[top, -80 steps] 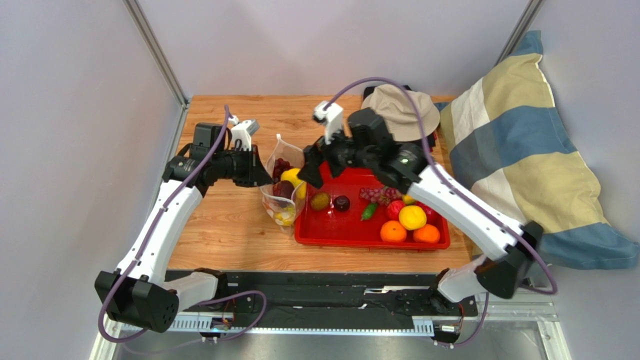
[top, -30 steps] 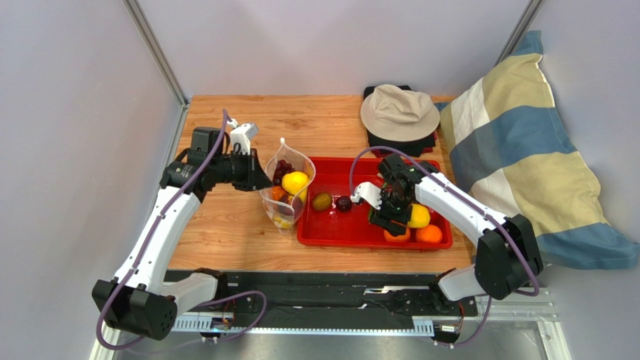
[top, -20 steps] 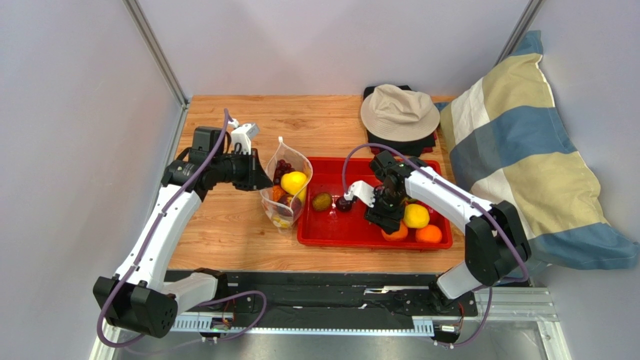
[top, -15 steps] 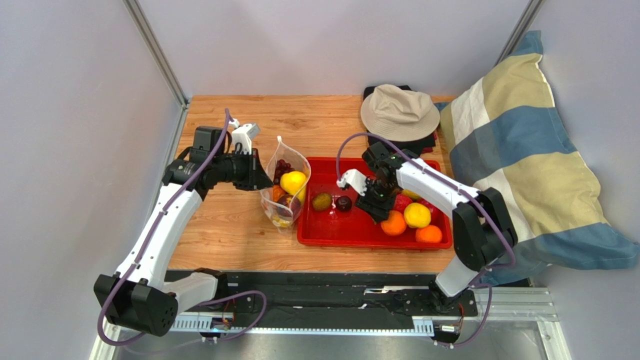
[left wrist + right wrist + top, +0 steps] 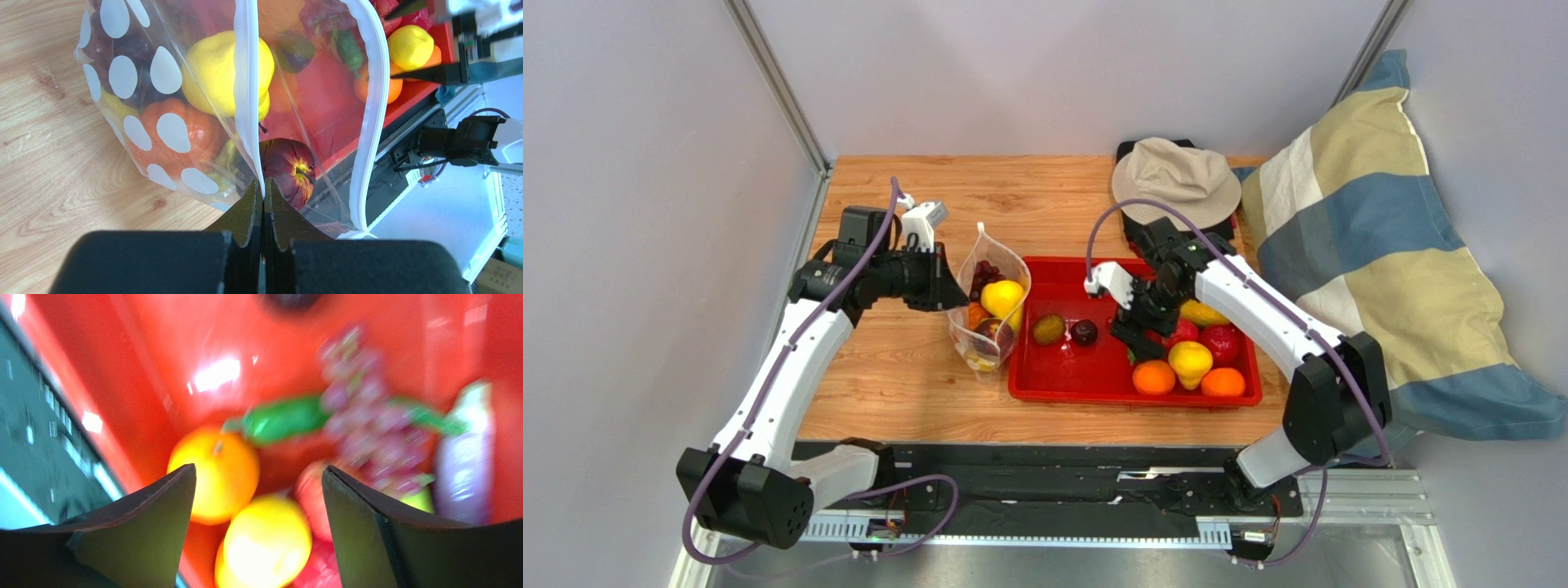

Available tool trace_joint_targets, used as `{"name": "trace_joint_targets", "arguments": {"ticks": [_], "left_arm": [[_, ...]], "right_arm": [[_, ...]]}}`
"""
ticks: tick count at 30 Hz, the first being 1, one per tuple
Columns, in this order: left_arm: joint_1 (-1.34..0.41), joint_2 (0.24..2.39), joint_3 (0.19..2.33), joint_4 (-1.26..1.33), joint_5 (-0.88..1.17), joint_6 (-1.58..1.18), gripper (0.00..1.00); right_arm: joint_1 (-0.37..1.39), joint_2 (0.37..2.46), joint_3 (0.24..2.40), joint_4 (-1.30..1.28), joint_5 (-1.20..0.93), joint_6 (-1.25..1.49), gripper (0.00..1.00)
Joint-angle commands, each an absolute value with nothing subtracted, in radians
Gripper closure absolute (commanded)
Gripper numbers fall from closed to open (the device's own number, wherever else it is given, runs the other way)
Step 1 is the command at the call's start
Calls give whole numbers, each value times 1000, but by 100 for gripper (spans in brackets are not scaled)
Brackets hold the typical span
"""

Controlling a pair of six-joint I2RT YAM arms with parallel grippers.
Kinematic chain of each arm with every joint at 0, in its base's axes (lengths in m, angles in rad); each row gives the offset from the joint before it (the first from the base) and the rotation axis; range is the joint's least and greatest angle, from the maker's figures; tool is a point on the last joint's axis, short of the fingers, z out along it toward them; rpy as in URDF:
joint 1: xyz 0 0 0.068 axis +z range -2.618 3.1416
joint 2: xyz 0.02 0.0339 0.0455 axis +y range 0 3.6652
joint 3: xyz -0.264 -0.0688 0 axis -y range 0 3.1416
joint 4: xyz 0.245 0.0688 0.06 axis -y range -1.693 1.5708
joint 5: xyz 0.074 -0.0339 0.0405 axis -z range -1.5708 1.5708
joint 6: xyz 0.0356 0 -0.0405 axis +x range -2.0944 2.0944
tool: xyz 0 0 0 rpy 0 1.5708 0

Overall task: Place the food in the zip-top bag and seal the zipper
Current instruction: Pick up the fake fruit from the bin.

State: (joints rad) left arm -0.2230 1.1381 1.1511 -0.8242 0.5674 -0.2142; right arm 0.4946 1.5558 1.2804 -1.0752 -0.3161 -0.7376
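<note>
The clear dotted zip-top bag (image 5: 989, 312) stands open left of the red tray (image 5: 1063, 374), with a yellow fruit (image 5: 1003, 297), dark grapes and other fruits inside. My left gripper (image 5: 946, 292) is shut on the bag's near rim with its white zipper strip (image 5: 247, 92), holding the mouth open; the other strip (image 5: 374, 104) bows away. My right gripper (image 5: 1133, 328) is open and empty over the tray, above an orange (image 5: 215, 474), a yellow fruit (image 5: 268, 539), a green pepper (image 5: 285, 419) and purple grapes (image 5: 368, 422).
The tray also holds a green fruit (image 5: 1048, 328), a dark plum (image 5: 1084, 331), a red fruit (image 5: 1223, 343) and a second orange (image 5: 1223, 382). A beige hat (image 5: 1176, 181) lies behind the tray. A striped pillow (image 5: 1382, 245) lies at the right.
My right arm came down over the tray, and the yellow fruit still lies in the bag. The gripper has shifted over the fruit pile; an orange and yellow fruit moved slightly. Left arm unmoved.
</note>
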Motion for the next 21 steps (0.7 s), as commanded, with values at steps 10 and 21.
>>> {"name": "trace_joint_targets", "arguments": {"ticks": [10,21], "left_arm": [[-227,1140,1181,-788,581,-199,100],[-227,1140,1189,-799,565,-192,100]], "right_arm": [[485,1583,1209,-1165,-348,-940,13],[485,1693,1155,-1072,-322,-888,15]]}}
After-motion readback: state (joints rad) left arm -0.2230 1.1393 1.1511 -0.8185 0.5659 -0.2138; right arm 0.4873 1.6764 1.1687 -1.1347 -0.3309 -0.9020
